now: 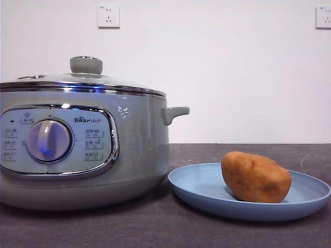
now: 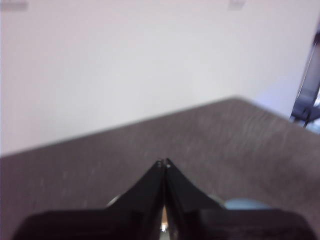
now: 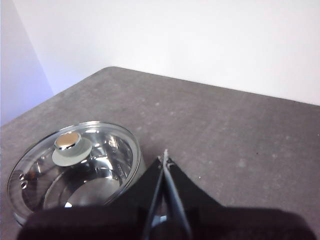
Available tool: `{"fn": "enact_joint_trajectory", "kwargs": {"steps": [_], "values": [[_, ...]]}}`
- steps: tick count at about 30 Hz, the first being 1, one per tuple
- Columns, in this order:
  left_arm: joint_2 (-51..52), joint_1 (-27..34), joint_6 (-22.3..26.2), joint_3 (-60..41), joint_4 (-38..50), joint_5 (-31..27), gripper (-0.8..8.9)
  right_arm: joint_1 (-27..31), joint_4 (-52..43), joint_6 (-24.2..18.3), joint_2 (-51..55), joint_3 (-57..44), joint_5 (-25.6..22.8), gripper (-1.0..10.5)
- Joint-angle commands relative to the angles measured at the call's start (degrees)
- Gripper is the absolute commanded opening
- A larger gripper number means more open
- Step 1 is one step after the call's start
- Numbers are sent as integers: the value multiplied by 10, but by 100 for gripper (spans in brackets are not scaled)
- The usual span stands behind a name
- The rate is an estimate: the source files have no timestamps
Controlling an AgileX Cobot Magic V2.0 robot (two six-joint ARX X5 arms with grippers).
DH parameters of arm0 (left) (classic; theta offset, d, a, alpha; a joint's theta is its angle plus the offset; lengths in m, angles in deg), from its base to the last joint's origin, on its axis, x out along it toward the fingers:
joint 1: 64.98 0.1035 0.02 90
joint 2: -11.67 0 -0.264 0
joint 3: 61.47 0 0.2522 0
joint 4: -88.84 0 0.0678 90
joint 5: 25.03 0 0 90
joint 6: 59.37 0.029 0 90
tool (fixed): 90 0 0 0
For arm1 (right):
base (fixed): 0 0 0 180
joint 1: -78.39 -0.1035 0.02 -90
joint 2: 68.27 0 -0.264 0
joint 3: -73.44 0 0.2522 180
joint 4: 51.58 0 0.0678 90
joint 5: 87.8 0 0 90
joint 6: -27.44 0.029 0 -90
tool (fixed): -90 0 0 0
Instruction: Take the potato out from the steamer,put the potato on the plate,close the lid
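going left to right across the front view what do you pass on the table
steamer with the lid on top → its side handle → plate → potato lying on the plate. No claw shows in this view.

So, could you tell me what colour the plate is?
Matte light blue plate, clearest in the front view.
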Motion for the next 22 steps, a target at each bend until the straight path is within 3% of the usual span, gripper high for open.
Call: {"fn": "enact_joint_trajectory", "kwargs": {"steps": [1,22], "values": [[-1,-2,7,-4,-9,-2,-8,-1,-8,2,-2,1,-3,-11],[-54,-2,5,-4,-55,-1,-4,-1,3,2,-4,1,-4,1]]}}
